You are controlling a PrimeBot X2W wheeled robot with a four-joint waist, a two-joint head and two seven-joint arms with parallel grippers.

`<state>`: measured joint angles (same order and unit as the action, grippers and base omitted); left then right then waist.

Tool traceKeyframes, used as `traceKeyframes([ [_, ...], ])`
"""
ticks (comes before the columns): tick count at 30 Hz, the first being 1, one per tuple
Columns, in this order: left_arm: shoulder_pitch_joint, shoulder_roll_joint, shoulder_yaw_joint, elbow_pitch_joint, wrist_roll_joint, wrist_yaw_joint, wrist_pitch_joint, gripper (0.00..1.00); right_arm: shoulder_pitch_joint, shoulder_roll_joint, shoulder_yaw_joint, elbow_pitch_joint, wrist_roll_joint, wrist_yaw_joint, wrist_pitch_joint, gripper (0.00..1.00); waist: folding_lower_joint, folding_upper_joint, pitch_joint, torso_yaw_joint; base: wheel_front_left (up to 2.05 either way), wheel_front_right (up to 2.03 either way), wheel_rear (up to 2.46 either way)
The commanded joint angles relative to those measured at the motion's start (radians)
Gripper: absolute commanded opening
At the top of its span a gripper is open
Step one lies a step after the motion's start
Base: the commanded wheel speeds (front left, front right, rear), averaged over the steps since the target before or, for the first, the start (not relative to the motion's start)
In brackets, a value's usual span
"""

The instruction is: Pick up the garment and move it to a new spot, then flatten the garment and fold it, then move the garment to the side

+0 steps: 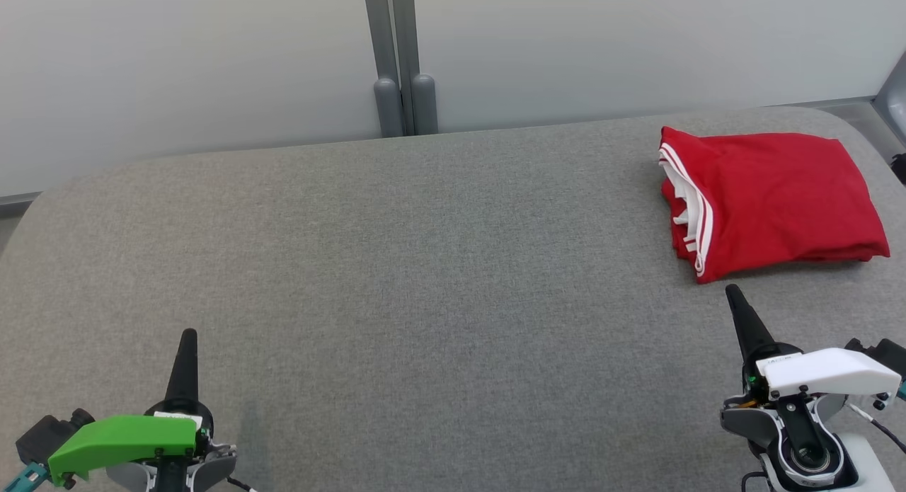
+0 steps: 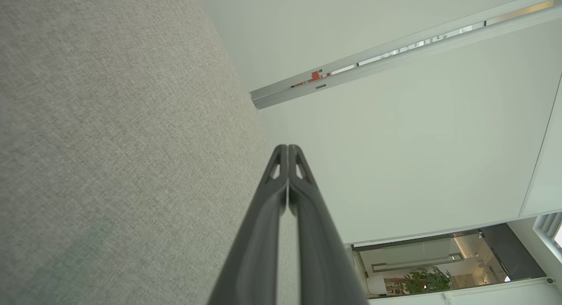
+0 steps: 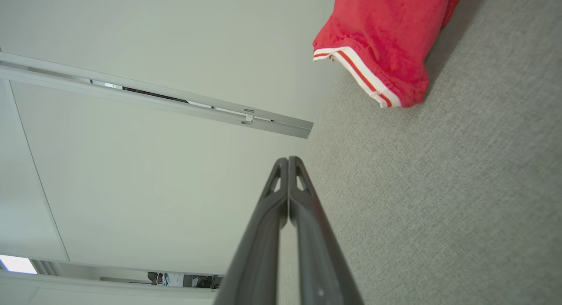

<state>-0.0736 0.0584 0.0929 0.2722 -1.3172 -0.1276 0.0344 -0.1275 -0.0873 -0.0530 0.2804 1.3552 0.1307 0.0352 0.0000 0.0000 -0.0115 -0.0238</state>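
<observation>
The biggest thing we see is the worktop [image 1: 425,265], a wide grey top with round corners, covered in rough woven cloth. Behind it, along the top of the frame, stands a smooth pale wall [image 1: 177,67] with two thin grey posts [image 1: 400,60] in the middle. The garment [image 1: 771,198] lies in the upper right of the head view, near the worktop's far right corner. It is soft red cloth, folded into a thick, nearly square bundle of a few layers, and white stripes [image 1: 697,216] run down its left edge. The right claw [image 1: 732,292] is in the lower right, just below the garment and not touching it, with a white cover [image 1: 832,372] behind it. The left claw [image 1: 188,336] is in the lower left, well apart from the garment, with a green cover [image 1: 124,439] behind it. Both claws are long, dark and pointy, and each has its two fingers pressed together with nothing between them. We think the folding is done and the garment already sits at the side, so the job looks close to its end. If the garment needs one more lift, the right claw is the near one. It would have to spread its fingers first, then pinch all the layers at once, since soft cloth can slip and the fold could fall open.
</observation>
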Motion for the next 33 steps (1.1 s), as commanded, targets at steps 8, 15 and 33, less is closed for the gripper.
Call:
traceKeyframes([
  [8, -0.028, 0.0, 0.009, -0.013, -0.081, -0.004, 0.023, 0.0, 0.01, 0.007, -0.019, -0.018, 0.07, 0.0, 0.023, 0.0, 0.0, 0.0, 0.003, 0.005, 0.0, 0.0, 0.0],
  [15, -0.033, -0.002, 0.013, -0.017, -0.133, -0.004, 0.037, 0.0, 0.014, 0.016, -0.03, -0.024, 0.116, 0.0, 0.037, 0.0, 0.0, 0.0, 0.006, 0.009, 0.0, 0.0, 0.0],
  [33, -0.041, -0.007, 0.021, -0.027, -0.255, -0.005, 0.071, 0.0, 0.02, 0.032, -0.055, -0.035, 0.223, 0.0, 0.071, 0.0, 0.0, 0.0, 0.012, 0.019, 0.0, 0.0, 0.0],
])
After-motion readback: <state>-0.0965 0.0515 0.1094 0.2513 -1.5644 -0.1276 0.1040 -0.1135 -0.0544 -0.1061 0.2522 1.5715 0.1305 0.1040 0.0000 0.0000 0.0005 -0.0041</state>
